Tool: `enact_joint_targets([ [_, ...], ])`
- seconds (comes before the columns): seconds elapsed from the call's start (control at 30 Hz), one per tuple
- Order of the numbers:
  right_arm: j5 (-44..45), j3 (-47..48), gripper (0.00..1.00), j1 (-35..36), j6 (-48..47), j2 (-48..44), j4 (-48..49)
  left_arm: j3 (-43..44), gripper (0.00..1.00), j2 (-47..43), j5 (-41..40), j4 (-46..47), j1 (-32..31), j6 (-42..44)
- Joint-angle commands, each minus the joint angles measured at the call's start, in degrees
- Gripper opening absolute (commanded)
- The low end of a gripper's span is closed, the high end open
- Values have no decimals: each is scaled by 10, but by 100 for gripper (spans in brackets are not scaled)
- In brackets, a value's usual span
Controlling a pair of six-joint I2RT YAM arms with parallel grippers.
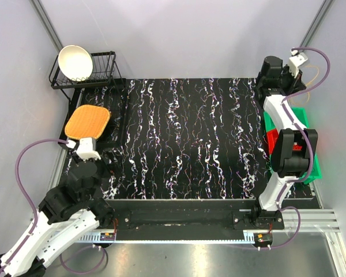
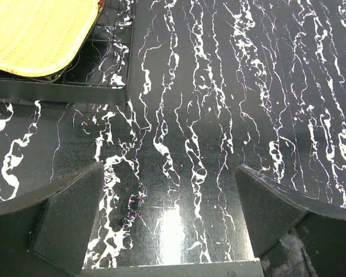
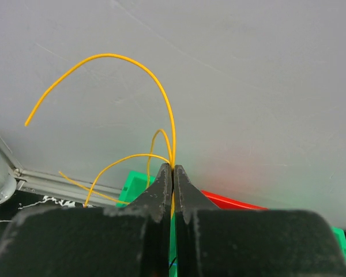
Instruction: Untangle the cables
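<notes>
We start with the black marbled counter (image 1: 184,144), which carries no cable that we can see. A green bin (image 1: 314,167) with a red bin (image 1: 272,141) against it sits at its right edge. The right arm reaches up over them toward the far wall.

The left gripper (image 2: 168,173) hangs released above the counter, jaws wide apart with nothing between them. The right gripper (image 3: 173,170) is clenched on the orange-yellow cable (image 3: 106,55), whose thin strands spring from the fingertips and arc freely against the wall. The red and blue cables show in no view.

We judge that the step in hand is lifting one cable out of the bundle. The next move calls for drawing it steadily away and laying it apart, and the released left gripper could hold down the rest if they drag along.
</notes>
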Motion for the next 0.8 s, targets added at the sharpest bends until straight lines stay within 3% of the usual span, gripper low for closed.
enact_joint_targets([
  [0.0,46,-24,0,-17,-105,14,176,6,99,12,1,25,2,8],
  [0.03,50,-34,0,-17,-139,23,223,6,99,13,1,25,2,8],
  [0.1,61,-59,0,-18,-303,37,442,6,99,13,1,25,2,8],
  [0.13,66,-60,0,-19,-464,69,537,6,99,13,1,26,2,8],
  [0.17,76,-54,0,-20,-559,92,747,6,99,14,1,25,3,8],
  [0.2,83,-17,0,-21,-630,116,804,6,99,15,1,25,3,8],
  [0.3,109,6,0,-27,-672,168,807,7,99,19,1,25,4,8],
  [0.43,110,-36,0,-27,-633,150,807,6,99,19,0,25,5,8],
  [0.77,152,-37,0,-10,-679,151,809,8,99,28,3,26,8,10],
])
